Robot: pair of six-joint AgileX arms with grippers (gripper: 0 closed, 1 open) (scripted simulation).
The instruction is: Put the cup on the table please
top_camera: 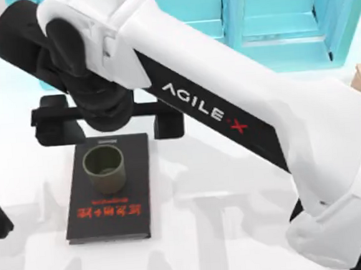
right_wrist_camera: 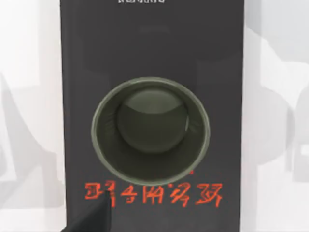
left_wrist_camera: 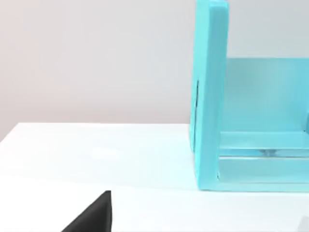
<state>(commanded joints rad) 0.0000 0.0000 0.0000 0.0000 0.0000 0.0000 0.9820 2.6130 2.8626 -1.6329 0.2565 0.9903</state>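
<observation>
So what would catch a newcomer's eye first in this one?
The big white right arm sweeps diagonally across the top view, its pincer spread wide just above a black book. On that book stands the olive cup, upright, near the red lettering. Behind, a turquoise shelf lines the table's far edge.

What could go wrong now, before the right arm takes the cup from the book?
1. The cup stands upright on the black book; an off-centre descent of the right end effector could tip it over.
2. The book lies loose on the table, so a push may slide it.
3. The turquoise shelf stands close behind the arm and might be struck when lifting.
</observation>
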